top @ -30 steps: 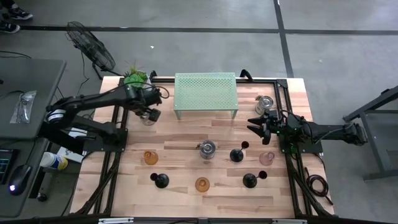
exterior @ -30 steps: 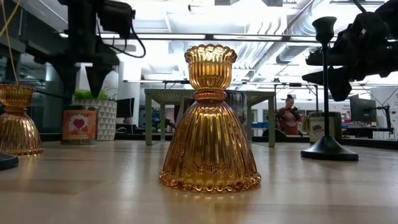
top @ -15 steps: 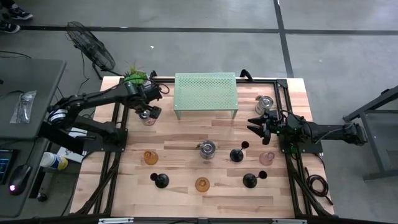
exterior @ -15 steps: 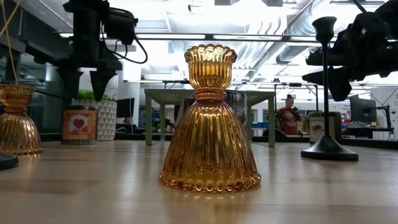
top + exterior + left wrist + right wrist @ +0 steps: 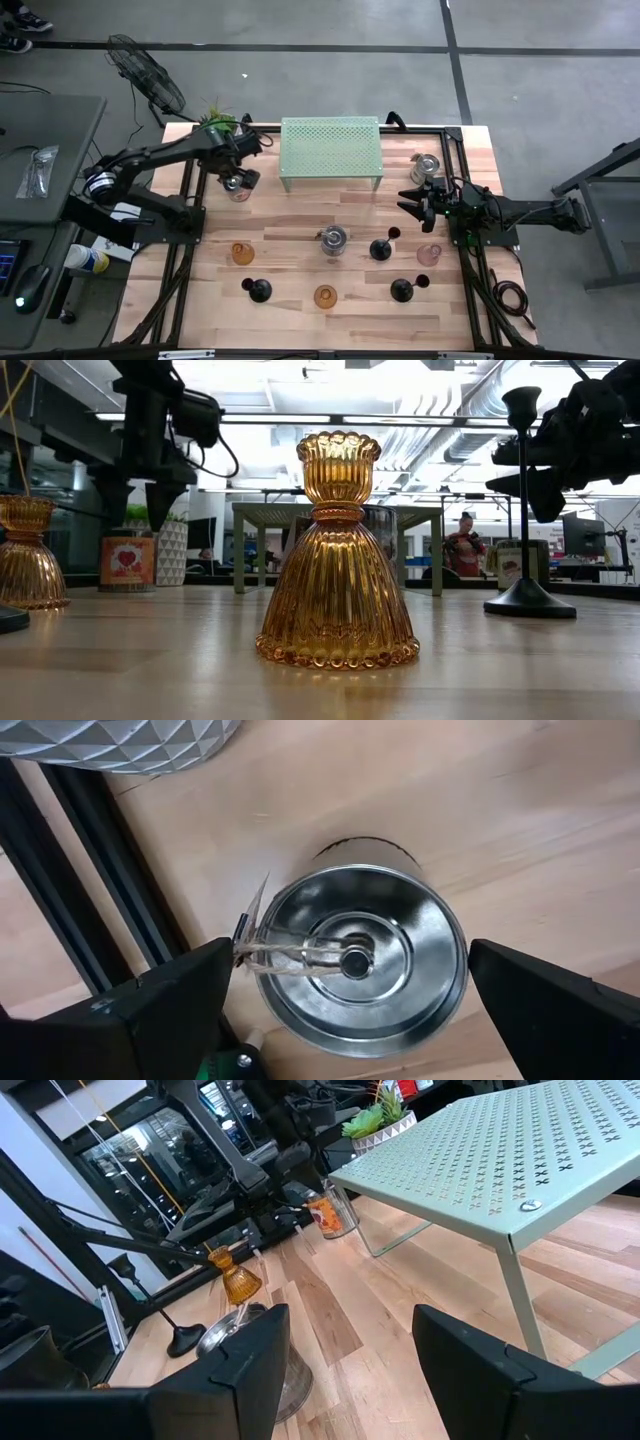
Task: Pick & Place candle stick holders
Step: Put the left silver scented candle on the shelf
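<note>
A shiny silver cup [image 5: 360, 960] with a twine tag stands upright on the table at the far left [image 5: 238, 190]. My left gripper [image 5: 239, 180] hangs over it, pointing down and open. In the left wrist view, one finger [image 5: 170, 1010] stands on either side of the cup, clear of its rim. My right gripper [image 5: 415, 197] waits open and level at the right. Two more silver cups [image 5: 427, 167] [image 5: 333, 238], two amber holders [image 5: 242, 253] [image 5: 325, 296], a pink one [image 5: 429, 254] and three black stemmed ones [image 5: 259, 290] [image 5: 381, 248] [image 5: 402, 290] stand on their bases.
A pale green perforated shelf [image 5: 331, 150] stands at the far middle. A white pot with a green plant [image 5: 217, 124] sits at the far left corner, close behind the left gripper. Black frame rails [image 5: 90, 900] run along the table's sides.
My left gripper has come down a little over the silver cup at the far left, shifting slightly sideways, and has stayed open. The cup has not moved.
</note>
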